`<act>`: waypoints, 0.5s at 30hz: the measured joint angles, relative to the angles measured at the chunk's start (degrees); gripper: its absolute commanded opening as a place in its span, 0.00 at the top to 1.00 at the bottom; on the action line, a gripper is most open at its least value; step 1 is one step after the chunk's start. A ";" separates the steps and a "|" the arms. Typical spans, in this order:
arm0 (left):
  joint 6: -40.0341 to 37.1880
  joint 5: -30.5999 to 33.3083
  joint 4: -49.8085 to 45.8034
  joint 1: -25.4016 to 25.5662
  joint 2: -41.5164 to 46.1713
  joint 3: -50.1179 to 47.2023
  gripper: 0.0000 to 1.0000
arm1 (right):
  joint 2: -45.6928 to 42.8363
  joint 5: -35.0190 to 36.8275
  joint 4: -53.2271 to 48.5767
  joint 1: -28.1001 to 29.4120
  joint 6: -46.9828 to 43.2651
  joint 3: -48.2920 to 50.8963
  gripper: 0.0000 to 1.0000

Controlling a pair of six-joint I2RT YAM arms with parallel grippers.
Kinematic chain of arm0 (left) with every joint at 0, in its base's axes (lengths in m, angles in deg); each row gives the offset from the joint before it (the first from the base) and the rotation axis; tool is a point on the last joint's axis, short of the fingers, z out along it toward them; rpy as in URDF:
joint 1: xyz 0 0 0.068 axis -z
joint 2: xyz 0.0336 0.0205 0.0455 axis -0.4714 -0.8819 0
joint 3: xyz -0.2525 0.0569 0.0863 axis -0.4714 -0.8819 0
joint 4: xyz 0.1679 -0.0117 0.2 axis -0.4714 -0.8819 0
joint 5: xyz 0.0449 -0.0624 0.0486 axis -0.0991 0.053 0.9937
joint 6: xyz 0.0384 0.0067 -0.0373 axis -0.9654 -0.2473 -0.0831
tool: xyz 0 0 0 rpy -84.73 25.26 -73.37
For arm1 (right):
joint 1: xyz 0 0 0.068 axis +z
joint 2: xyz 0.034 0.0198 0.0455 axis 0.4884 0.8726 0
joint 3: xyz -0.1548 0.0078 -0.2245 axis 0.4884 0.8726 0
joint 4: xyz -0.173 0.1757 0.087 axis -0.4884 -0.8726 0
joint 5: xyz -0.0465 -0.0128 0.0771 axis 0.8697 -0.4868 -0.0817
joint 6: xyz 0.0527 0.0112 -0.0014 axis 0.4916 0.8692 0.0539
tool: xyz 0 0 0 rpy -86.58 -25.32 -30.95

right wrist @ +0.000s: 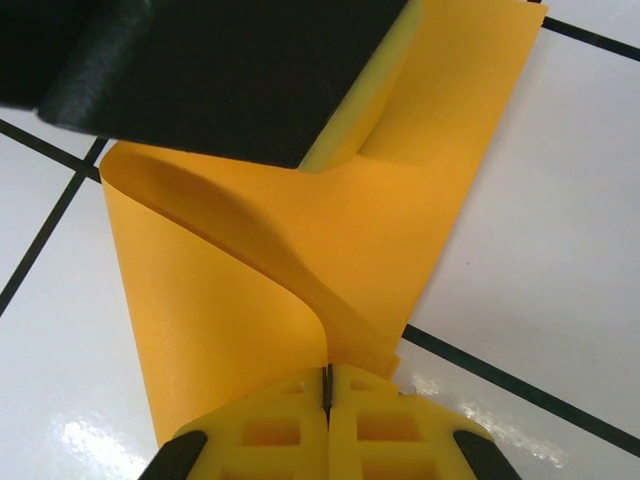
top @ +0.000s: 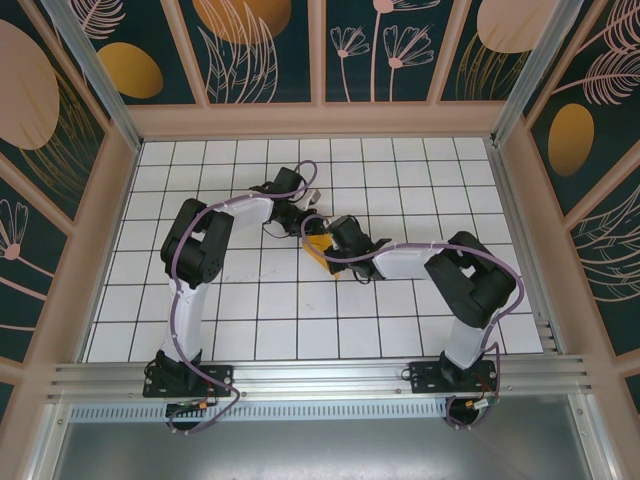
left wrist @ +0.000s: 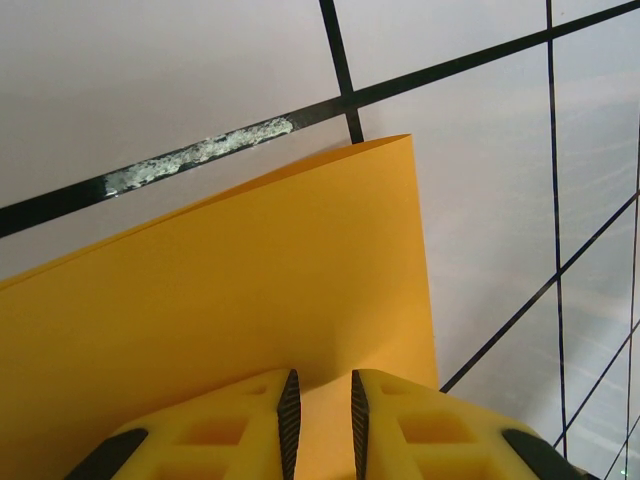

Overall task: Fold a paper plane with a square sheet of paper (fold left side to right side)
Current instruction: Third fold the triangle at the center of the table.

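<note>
So, top view: the square sheet of paper (top: pixel 318 247) lies on the table (top: pixel 200 300). Left wrist: the left gripper (left wrist: pixel 322 400) is barely parted over it. Right wrist: the right gripper (right wrist: pixel 327 388) pinches its curled edge; I'd match corners before creasing.

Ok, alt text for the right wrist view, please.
The right arm's yellow jaws are shut on one edge of an orange-yellow sheet of paper, which curls over itself. A black finger of the other arm crosses the top, with a white gridded table beneath.
</note>
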 measured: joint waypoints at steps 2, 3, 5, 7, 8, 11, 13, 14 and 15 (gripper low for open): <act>0.00 0.00 0.00 0.00 0.00 0.00 0.74 | 0.02 0.00 0.00 0.00 0.00 0.00 1.00; 0.00 0.00 0.00 0.00 0.00 0.00 0.74 | 0.02 0.00 0.00 0.00 0.00 0.00 1.00; 0.00 0.00 0.00 0.00 0.00 0.00 0.74 | 0.22 0.00 0.00 0.00 0.00 0.00 1.00; 0.00 0.00 0.00 0.00 0.00 0.00 0.74 | 0.55 -0.02 -0.02 0.00 0.02 0.00 1.00; -0.02 0.00 0.00 0.00 0.00 0.00 0.74 | 0.66 -0.02 -0.02 0.00 0.04 0.02 1.00; -0.02 0.00 0.00 0.00 0.00 0.00 0.74 | 0.85 -0.04 0.00 0.00 0.17 0.02 1.00; -0.02 0.00 0.00 0.00 0.00 0.00 0.74 | 0.92 -0.07 0.00 0.00 0.20 0.02 1.00; -0.04 0.00 0.02 0.00 0.00 0.00 0.73 | 0.92 -0.07 0.00 0.00 0.35 0.02 1.00; -0.07 0.00 0.00 0.00 0.00 0.00 0.73 | 0.92 -0.09 0.00 0.00 0.44 0.02 1.00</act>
